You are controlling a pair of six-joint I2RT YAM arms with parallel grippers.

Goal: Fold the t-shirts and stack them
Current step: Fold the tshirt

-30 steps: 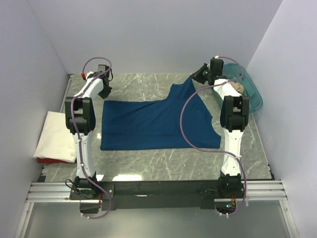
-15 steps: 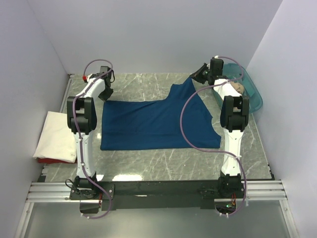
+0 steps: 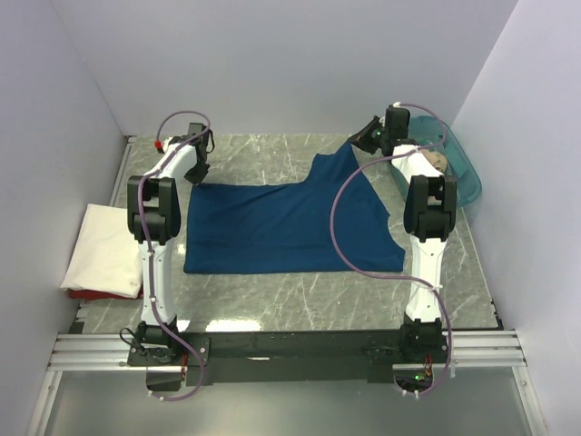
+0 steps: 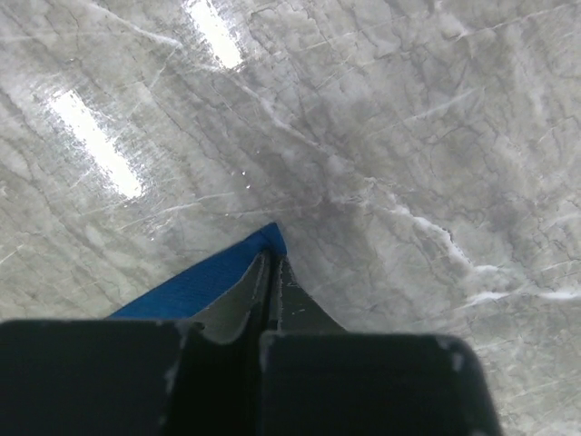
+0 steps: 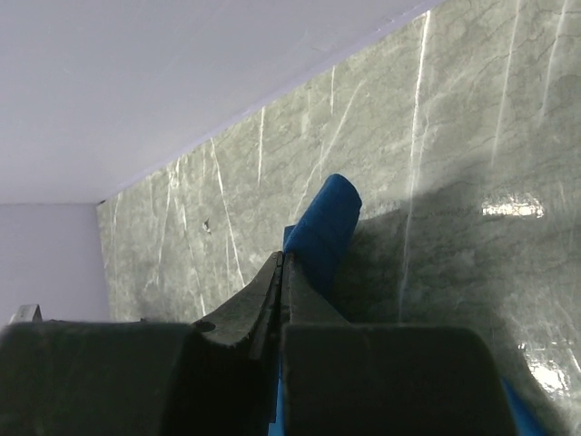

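Observation:
A dark navy t-shirt (image 3: 290, 227) lies spread on the marble table. Its far right part is lifted toward my right gripper (image 3: 365, 141). In the right wrist view the right gripper (image 5: 281, 259) is shut on a fold of the navy cloth (image 5: 325, 227), which sticks out past the fingertips. My left gripper (image 3: 195, 171) sits at the shirt's far left corner. In the left wrist view the left gripper (image 4: 272, 259) is shut with the blue corner (image 4: 218, 277) pinched at its tip. A folded cream-white t-shirt (image 3: 102, 250) lies at the left. A tan t-shirt (image 3: 436, 162) sits in the tub.
A teal translucent tub (image 3: 463, 177) stands at the back right by the wall. The cream-white shirt rests on something red (image 3: 91, 293) at the table's left edge. Grey marble table (image 3: 272, 295) shows in front of the navy shirt. Walls close in on three sides.
The left arm has come down slightly over the shirt's far left corner. The right arm and the lifted cloth have stayed where they were.

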